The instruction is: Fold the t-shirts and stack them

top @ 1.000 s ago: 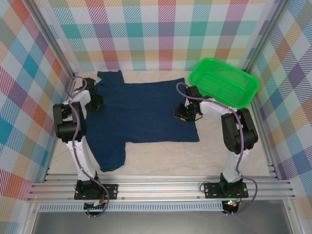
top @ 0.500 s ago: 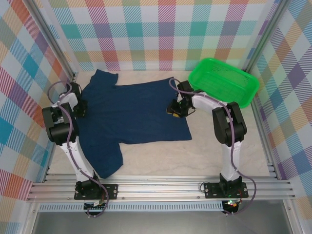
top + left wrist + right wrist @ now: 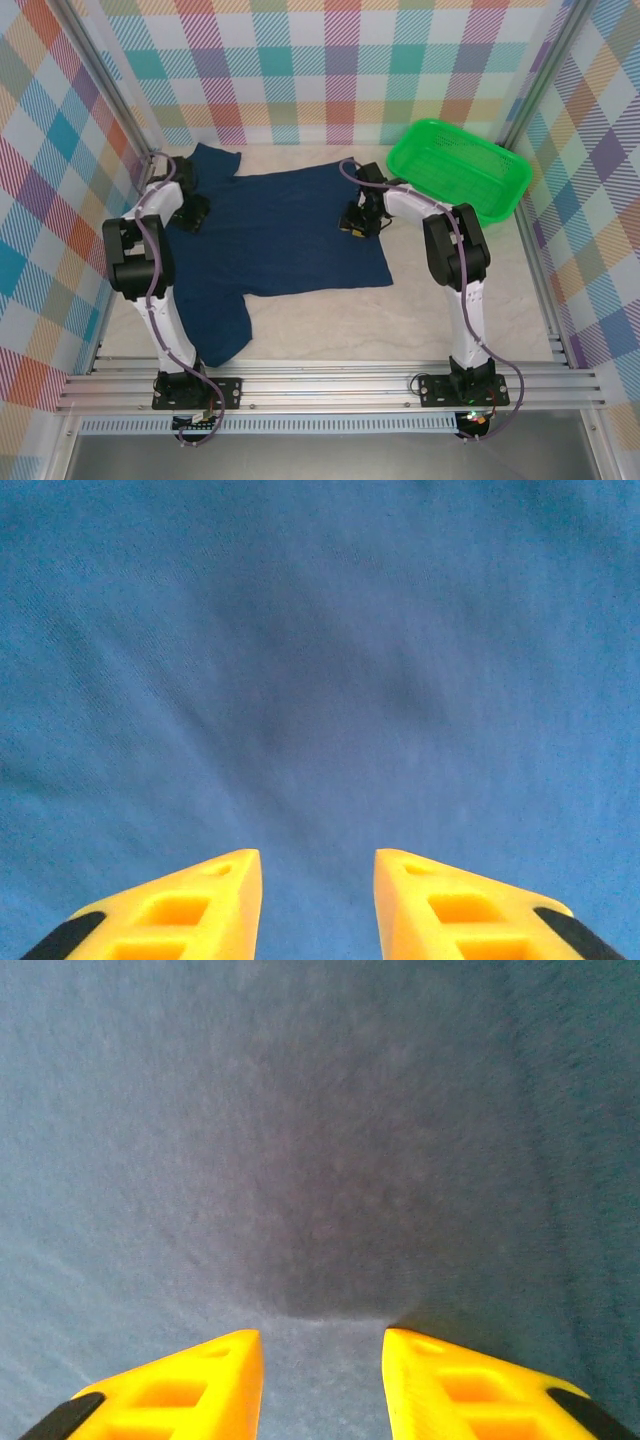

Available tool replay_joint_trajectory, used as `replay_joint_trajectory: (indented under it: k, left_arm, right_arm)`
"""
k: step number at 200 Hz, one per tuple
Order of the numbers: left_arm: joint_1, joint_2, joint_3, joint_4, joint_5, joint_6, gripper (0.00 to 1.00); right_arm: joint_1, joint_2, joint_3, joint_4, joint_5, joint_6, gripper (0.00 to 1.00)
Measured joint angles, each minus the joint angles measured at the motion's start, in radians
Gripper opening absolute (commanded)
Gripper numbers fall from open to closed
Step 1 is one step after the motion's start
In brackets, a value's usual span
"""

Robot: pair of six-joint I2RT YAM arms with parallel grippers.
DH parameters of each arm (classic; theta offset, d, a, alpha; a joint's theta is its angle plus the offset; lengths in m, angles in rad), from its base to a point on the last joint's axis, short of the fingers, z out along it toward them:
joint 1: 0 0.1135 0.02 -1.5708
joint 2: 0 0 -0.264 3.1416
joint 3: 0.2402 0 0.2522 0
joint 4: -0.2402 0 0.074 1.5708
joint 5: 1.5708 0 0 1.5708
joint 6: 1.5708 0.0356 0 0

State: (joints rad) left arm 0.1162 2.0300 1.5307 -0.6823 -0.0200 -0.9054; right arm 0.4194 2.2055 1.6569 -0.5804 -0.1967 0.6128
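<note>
The dark navy t-shirt [image 3: 280, 230] lies spread flat on the table, plain side up, one sleeve at the far left and one toward the front left. My left gripper [image 3: 192, 213] is low over the shirt's left shoulder area. In the left wrist view its yellow fingers stand open [image 3: 317, 855] over smooth blue cloth [image 3: 320, 660], with nothing between them. My right gripper [image 3: 353, 224] rests on the shirt's right side near its edge. Its jaws are open [image 3: 322, 1335] above flat cloth [image 3: 320, 1140], with a dark shadow just ahead.
A green mesh basket [image 3: 458, 170] stands at the back right, close to the right arm's elbow. Bare beige table [image 3: 330, 320] lies in front of the shirt. Checked walls close in the left, back and right sides. A metal rail [image 3: 330, 385] runs along the near edge.
The shirt has slid left and its right edge has drawn in. The left gripper swung out left, then came back onto the shirt. The right gripper moved left and farther back.
</note>
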Motion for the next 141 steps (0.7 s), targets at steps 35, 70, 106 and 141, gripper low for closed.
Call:
replay_joint_trajectory:
  k: [35,70,106,141]
  left_arm:
    - [-0.033,0.090,0.039,-0.037,0.066,0.022,0.30]
    - [-0.066,0.230,0.266,-0.064,0.103,0.055,0.29]
    - [-0.123,0.372,0.495,-0.084,0.116,0.058,0.29]
    - [-0.135,0.497,0.723,-0.140,0.113,0.071,0.37]
  right_arm:
    - [-0.026,0.019,0.032,-0.037,0.008,0.000,0.34]
    - [-0.080,0.024,0.044,-0.059,0.008,0.000,0.34]
    - [-0.137,0.066,0.120,-0.113,0.010,-0.003,0.34]
    - [-0.152,0.139,0.252,-0.168,0.014,-0.020,0.35]
